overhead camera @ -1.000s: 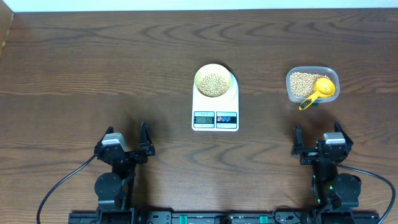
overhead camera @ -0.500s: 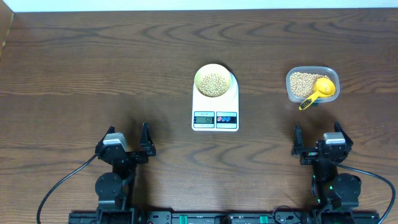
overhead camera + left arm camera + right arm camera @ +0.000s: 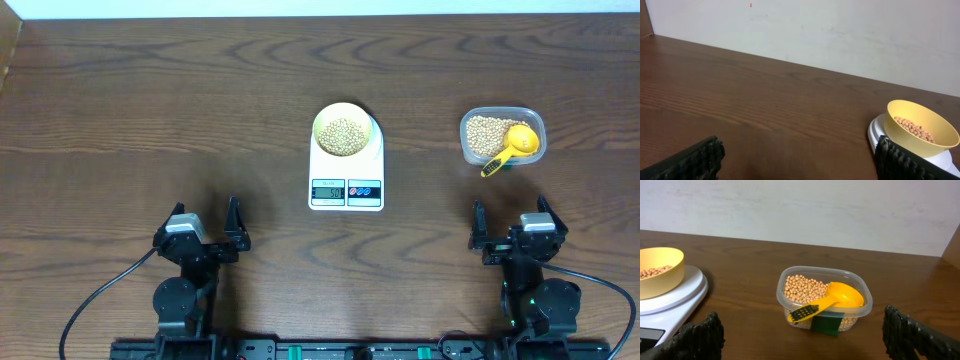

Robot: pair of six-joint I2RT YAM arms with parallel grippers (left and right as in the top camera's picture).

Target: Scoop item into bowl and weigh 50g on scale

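Note:
The white scale (image 3: 347,170) stands mid-table with the pale yellow bowl (image 3: 342,131) on its platform, holding tan beans (image 3: 342,134). The bowl (image 3: 921,129) also shows at the right of the left wrist view and at the left edge of the right wrist view (image 3: 657,272). More beans (image 3: 486,134) fill a clear tub (image 3: 501,137) at the right, where a yellow scoop (image 3: 515,144) rests. My left gripper (image 3: 203,229) is open near the front left, empty. My right gripper (image 3: 511,227) is open at the front right, short of the tub (image 3: 823,298), empty.
A dark green label (image 3: 826,322) is stuck on the tub's near side. The scoop's handle (image 3: 805,312) sticks out over the tub's front rim toward me. A pale wall (image 3: 840,30) runs behind the table's far edge.

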